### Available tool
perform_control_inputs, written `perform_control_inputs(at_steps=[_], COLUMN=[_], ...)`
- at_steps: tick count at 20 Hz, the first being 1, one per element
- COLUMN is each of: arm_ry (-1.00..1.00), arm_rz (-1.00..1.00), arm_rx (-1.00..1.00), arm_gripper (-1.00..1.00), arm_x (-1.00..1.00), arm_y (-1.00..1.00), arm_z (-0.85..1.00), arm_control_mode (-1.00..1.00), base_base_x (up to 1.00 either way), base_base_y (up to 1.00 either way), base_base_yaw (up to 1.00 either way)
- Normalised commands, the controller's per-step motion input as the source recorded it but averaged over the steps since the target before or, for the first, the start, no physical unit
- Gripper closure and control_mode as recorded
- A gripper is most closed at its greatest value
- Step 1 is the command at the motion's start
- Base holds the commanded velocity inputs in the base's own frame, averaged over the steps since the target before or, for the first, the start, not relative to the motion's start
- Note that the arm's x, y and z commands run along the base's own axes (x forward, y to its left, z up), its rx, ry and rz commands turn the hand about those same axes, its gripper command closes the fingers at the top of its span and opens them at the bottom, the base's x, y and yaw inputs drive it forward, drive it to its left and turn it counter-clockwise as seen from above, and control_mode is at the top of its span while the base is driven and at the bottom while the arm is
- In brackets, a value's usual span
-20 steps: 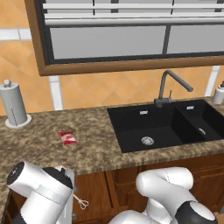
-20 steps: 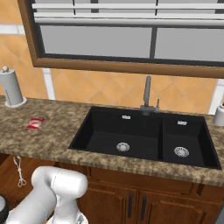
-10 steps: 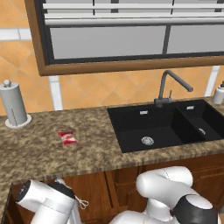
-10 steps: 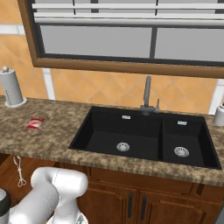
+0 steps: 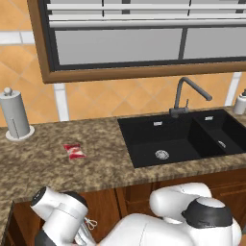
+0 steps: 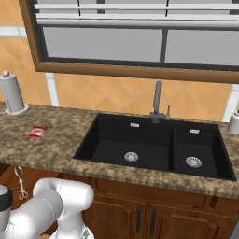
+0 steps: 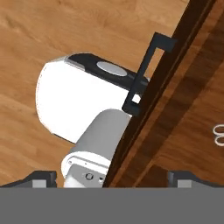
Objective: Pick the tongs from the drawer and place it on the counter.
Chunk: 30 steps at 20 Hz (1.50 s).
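- Gripper [image 7: 111, 177]: jaws stand wide apart with nothing between them. In the hand view one dark fingertip [image 7: 41, 178] sits at 7 o'clock and the other at 5 o'clock.
- Drawer [image 7: 175, 131]: pulled out below the counter. In the hand view its dark front edge runs diagonally from 6 o'clock to 1 o'clock, with a black handle [image 7: 146, 72] fixed on the outer face.
- Tongs [image 7: 218, 134]: lying on the drawer's wooden floor. In the hand view only the looped end shows, at 3 o'clock on the frame edge, well apart from both fingertips. In the left base view the tongs [image 5: 90, 224] appear at 7 o'clock, just beside the arm's wrist. In the right base view the tongs [image 6: 19, 182] lie at 8 o'clock, under the counter edge.
- Counter [image 5: 57, 168]: speckled granite, running across the middle of both base views.
- Red-and-white packet [image 5: 74, 151]: flat on the counter at 9 o'clock.
- Black double sink [image 5: 182, 137]: set into the counter at 3 o'clock, with the faucet [image 5: 185, 96] behind it.
- Paper towel holder [image 5: 14, 115]: upright at the counter's back, at 10 o'clock.
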Motion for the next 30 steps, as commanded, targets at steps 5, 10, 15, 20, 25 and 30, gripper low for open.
perform_control_inputs(at_steps=[5, 10, 15, 20, 25, 30], arm_ry=[0.15, 0.04, 0.04, 0.0, 0.05, 0.13], arm_rz=[0.14, 0.08, 0.05, 0.0, 0.0, 0.03], arm_rx=[0.05, 0.23, 0.24, 0.33, 0.16, 0.0], arm_gripper=[-1.0, -1.0, -1.0, -1.0, -1.0, -1.0], arm_x=[0.02, 0.06, 0.0, 0.02, -0.27, -0.92], arm_y=[-0.01, -0.17, -0.32, -0.25, -0.58, -0.95], arm_z=[-0.38, -0.18, -0.26, -0.27, -0.54, -0.53], arm_control_mode=[-1.0, -1.0, -1.0, -1.0, -1.0, -1.0], base_base_x=[0.0, 0.0, 0.0, 0.0, 0.0, 0.0], base_base_y=[0.0, 0.0, 0.0, 0.0, 0.0, 0.0], base_base_yaw=[0.0, 0.0, 0.0, 0.0, 0.0, 0.0])
